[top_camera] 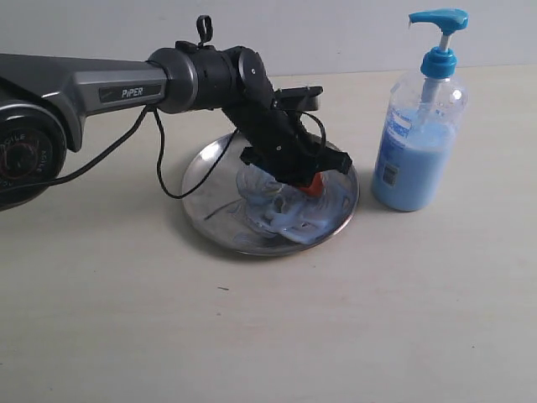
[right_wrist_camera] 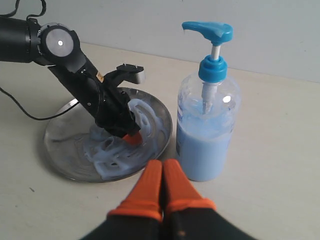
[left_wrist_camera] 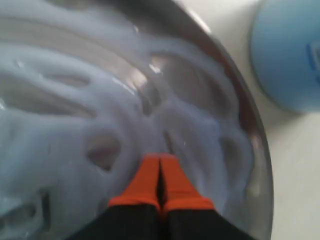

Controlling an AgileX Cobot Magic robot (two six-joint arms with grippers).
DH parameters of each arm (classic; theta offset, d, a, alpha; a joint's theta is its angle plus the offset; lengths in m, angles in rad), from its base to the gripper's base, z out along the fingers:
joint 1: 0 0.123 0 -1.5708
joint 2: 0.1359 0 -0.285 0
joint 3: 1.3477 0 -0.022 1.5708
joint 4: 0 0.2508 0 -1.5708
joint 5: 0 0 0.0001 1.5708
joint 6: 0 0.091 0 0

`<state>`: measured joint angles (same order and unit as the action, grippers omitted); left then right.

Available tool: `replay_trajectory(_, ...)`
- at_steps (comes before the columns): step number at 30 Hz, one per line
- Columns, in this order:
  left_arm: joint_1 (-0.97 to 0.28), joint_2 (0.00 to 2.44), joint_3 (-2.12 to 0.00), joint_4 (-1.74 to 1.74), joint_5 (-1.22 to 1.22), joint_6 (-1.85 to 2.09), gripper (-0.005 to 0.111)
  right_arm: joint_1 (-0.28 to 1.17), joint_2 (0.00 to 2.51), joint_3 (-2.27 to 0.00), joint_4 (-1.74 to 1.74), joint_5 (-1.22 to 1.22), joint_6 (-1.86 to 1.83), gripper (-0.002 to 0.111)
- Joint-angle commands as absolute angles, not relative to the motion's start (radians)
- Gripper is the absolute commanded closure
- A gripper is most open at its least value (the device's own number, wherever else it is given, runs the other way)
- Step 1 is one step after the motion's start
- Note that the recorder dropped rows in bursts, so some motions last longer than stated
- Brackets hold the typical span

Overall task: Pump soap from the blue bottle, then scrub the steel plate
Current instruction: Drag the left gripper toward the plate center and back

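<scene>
Steel plate [top_camera: 208, 220] is sitting on the table [top_camera: 252, 336], left hand [top_camera: 312, 186] resting in it, pump bottle [top_camera: 417, 159] standing just to its right.

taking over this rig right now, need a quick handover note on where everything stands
Left gripper: shut, empty, tips down in the soap on the steel plate.
Right gripper: shut, empty, facing the blue bottle, clear of it and the plate.
Bottle stands upright on the table beside the plate.
Done: soap is on the plate, smeared in swirls.
Left: finish scrubbing; the plate's side away from the bottle looks mostly bare.
</scene>
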<state>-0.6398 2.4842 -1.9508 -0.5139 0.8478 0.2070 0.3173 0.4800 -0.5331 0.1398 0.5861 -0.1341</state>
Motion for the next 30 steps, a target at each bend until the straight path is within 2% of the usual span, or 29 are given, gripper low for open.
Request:
replay_trajectory(1,-0.639,2.495,-1.941,-0.402,1.049,0.201,0.107,0.315,0.476,-0.532,0.146,0.581,-0.131,0.108)
replay_trajectory(6,-0.639,2.492,-1.941,-0.274,1.168,0.194,0.107,0.315,0.476,-0.532,0.146,0.581,-0.131,0.108)
replay_trajectory(12,-0.631,2.471,-1.941,-0.123,1.155,0.1,0.107,0.315,0.476,-0.532,0.146,0.581,-0.131,0.108)
replay_trajectory(23,-0.578,2.469,-1.941,-0.116,0.974,0.014,0.107,0.315,0.476,-0.532,0.152,0.581,-0.131,0.108)
replay_trajectory(30,-0.578,2.471,-1.941,-0.114,0.742,-0.034,0.107,0.315,0.476,-0.532,0.157,0.581,-0.131,0.108)
